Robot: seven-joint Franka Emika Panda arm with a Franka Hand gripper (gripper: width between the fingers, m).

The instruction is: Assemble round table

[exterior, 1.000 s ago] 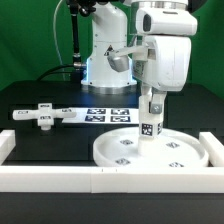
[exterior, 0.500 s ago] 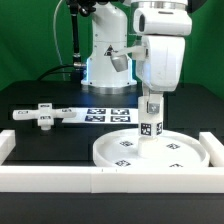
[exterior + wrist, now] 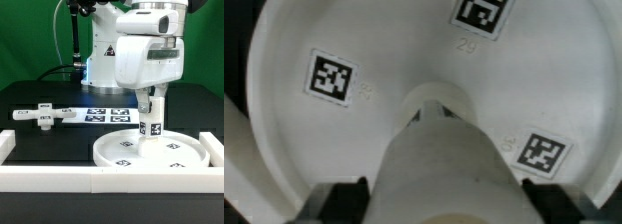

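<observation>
Your fingers (image 3: 345,203) pinch the short leg (image 3: 150,126), one on each side. Below them it stands upright, and its foot meets the middle of the rimmed round disc (image 3: 178,152), with bare floor out to the rim all round. The border rail (image 3: 60,178) lies just beside the disc. The cross-shaped base (image 3: 40,115) sits well apart from your fingers on the table (image 3: 40,142), at the left end of the marker board (image 3: 105,113).

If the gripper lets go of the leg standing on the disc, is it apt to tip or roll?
The leg stands upright on the round disc and is taller than wide, so it may tip if not seated. Being flat-sided, it would not readily roll, and the disc's raised rim should catch it. It looks like rigid plastic.
</observation>
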